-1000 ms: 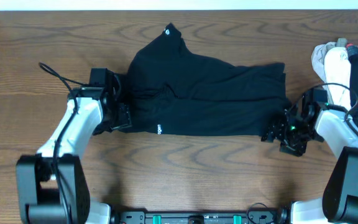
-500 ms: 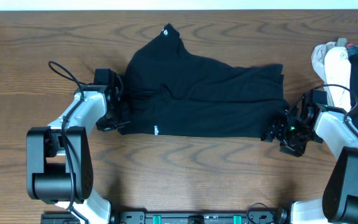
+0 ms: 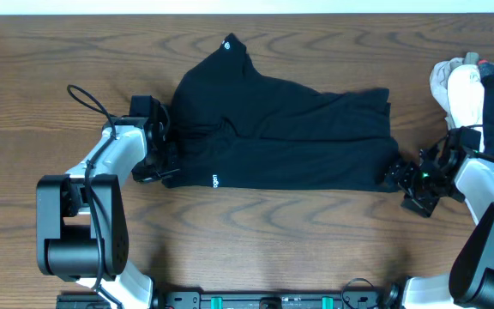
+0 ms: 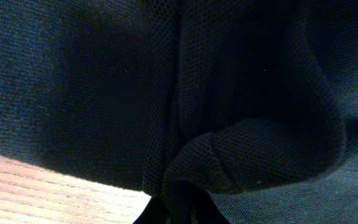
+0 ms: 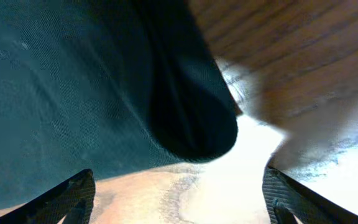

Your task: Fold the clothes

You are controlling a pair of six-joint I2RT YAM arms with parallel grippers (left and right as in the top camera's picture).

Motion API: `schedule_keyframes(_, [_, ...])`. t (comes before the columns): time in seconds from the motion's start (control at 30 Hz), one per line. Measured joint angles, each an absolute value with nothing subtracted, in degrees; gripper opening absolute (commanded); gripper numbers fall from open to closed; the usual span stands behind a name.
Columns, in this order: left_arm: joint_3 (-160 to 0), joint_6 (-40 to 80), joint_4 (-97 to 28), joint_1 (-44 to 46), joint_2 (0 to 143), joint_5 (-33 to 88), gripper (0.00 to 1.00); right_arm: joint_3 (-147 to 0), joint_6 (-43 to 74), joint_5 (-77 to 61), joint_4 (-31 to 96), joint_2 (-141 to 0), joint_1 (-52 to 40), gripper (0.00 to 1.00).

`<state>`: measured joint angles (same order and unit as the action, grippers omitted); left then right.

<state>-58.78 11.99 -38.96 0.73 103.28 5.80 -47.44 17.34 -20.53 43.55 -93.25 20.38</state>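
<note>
At the right end of the shirt (image 3: pixel 290 137), your right fingers (image 3: pixel 400 174) are now off the cloth. Half a second ago they sat against the shirt's right edge; now they stand just beside it, over bare surface (image 3: pixel 316 249). The right wrist view agrees: the two fingers are spread wide with nothing between them, and a rounded corner of black cloth lies ahead, clear of both tips. The shirt's right edge has barely shifted with the release.

Your left fingers (image 3: pixel 165 165) have not moved in that half second. They sit at the shirt's left edge, and the left wrist view shows a gathered fold running down into them. They look closed on a pinch of the shirt, though fabric hides most of the tips.

The shirt lies across the middle of the surface as a long band. Its collar tip (image 3: pixel 232 41) points to the far edge and its small white logo (image 3: pixel 215 179) sits near the front left. A pile of other clothes (image 3: pixel 461 86) waits at the far right, well apart.

My reading is that one end has been let go while the left end is yet to be freed. The band is uneven where the collar part juts out, so more folds seem needed before this shirt is done.
</note>
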Motion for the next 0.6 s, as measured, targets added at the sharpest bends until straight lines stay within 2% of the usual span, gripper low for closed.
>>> schedule_keyframes(0.1, [-58.8,12.0,-39.0,0.7,103.3,5.8,0.06,-47.4,19.0,-20.1,41.1,-93.3,20.4,0.74])
schedule_keyframes(0.23, [-58.8,12.0,-39.0,0.7,103.3,5.8,0.06,-47.4,21.1,-19.9,39.3,-93.3,20.3,0.69])
schedule_keyframes(0.27, [-58.8,12.0,-39.0,0.7,103.3,5.8,0.06,-47.4,21.5,-19.9,38.9,-93.3,20.3,0.64])
schedule_keyframes(0.43, [-58.8,12.0,-39.0,0.7,103.3,5.8,0.06,-47.4,23.7,-19.5,36.8,-93.3,20.3,0.21])
schedule_keyframes(0.5, [-58.8,12.0,-39.0,0.7,103.3,5.8,0.06,-47.4,23.9,-19.1,37.1,-93.3,20.3,0.06])
schedule_keyframes(0.53, [-58.8,12.0,-39.0,0.7,103.3,5.8,0.06,-47.4,24.3,-18.3,37.7,-93.3,20.3,0.02])
schedule_keyframes(0.6, [-58.8,12.0,-39.2,0.7,103.3,5.8,0.06,-47.4,24.8,-16.5,39.0,-93.3,20.3,0.01])
